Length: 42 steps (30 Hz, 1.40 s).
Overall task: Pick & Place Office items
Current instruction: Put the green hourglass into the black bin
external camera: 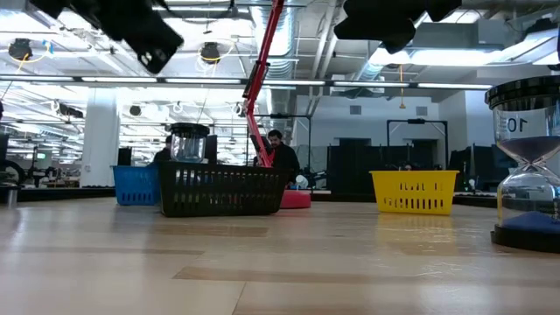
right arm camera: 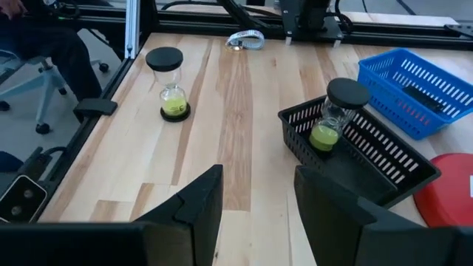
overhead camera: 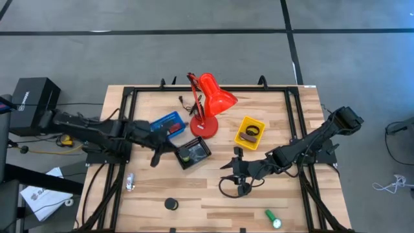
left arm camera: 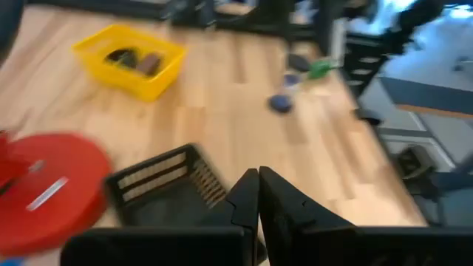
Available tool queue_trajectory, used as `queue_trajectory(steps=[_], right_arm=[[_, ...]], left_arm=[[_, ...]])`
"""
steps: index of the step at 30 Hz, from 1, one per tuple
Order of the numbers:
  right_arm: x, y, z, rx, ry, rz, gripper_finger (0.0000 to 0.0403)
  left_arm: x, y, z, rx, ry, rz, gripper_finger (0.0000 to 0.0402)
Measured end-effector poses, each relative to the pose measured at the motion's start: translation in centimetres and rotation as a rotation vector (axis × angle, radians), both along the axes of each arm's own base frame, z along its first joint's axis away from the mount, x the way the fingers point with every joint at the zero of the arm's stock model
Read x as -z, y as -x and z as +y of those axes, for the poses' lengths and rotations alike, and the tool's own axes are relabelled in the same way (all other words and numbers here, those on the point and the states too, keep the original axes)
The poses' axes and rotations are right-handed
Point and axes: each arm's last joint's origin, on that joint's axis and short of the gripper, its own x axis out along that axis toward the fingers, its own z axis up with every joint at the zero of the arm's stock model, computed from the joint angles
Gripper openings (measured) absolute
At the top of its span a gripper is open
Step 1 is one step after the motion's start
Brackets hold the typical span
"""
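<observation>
My left end effector (overhead camera: 157, 155) hangs over the table (overhead camera: 213, 194) just beside the black tray (overhead camera: 194, 153), on the side nearer the blue tray (overhead camera: 167, 123). In my left wrist view its two fingers (left arm camera: 259, 203) stand pressed together with nothing between them. My right end effector (overhead camera: 234, 175) is out over the middle of the table, between the black tray and the yellow tray (overhead camera: 250, 131); in my right wrist view its jaws stand wide apart and empty.

Of the office items, one hourglass with green sand (right arm camera: 338, 114) stands upright inside the black tray (right arm camera: 369, 159), and a second hourglass (right arm camera: 168, 83) stands on the bare wood near the table's edge. From above that second one reads only as a black disc (overhead camera: 171, 204). A silvery bit (overhead camera: 130, 182) lies near the left rail, too small for me to tell what it is. The green cylinder (overhead camera: 272, 218) lies near the table's front edge. The yellow tray holds a dark loop (overhead camera: 251, 133) and something brownish beside it that I cannot identify. The blue tray's contents are partly covered by my left arm.

In the low view a blue-sand hourglass (external camera: 528, 166) is cut off at the right edge, and my arms show only as dark shapes overhead. The red lamp (overhead camera: 208, 103) stands behind the black tray.
</observation>
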Motion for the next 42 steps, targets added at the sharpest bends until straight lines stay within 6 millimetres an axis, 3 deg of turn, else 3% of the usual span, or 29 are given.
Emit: queue_trajectory(steps=[9,18,21,25,30,36,42], right_arm=[[0.0,-0.5,-1.0,-0.034,0.132,-0.006,0.0159],[-0.5,-2.1,-4.5,0.024,0.25,-0.047,0.0159],[-0.6,-2.5,-5.8,0.07,0.248,-0.052,0.0159],[-0.6,-2.9,-7.5,0.122,0.25,-0.046,0.0159],[-0.6,-3.2,-8.9,0.168,0.25,-0.04,0.0159],[-0.5,-3.3,-9.4,0.141,0.227,-0.037,0.0159],[-0.5,-3.3,-9.2,0.133,0.226,-0.037,0.0159]], left_arm=[[0.0,-0.3,-5.4,0.197,-0.012,-0.081,0.0062],[1.0,-0.3,-9.8,0.274,0.069,-0.061,0.015],[0.0,-0.8,-10.8,0.293,0.083,-0.074,0.0168],[-2.9,-1.9,-11.8,0.346,0.012,-0.134,0.0178],[-4.4,-3.3,-12.8,0.355,-0.077,0.002,0.018],[-1.9,-4.8,-14.0,0.322,-0.061,0.133,0.019],[1.2,-5.8,-15.6,0.346,-0.111,0.233,0.023]])
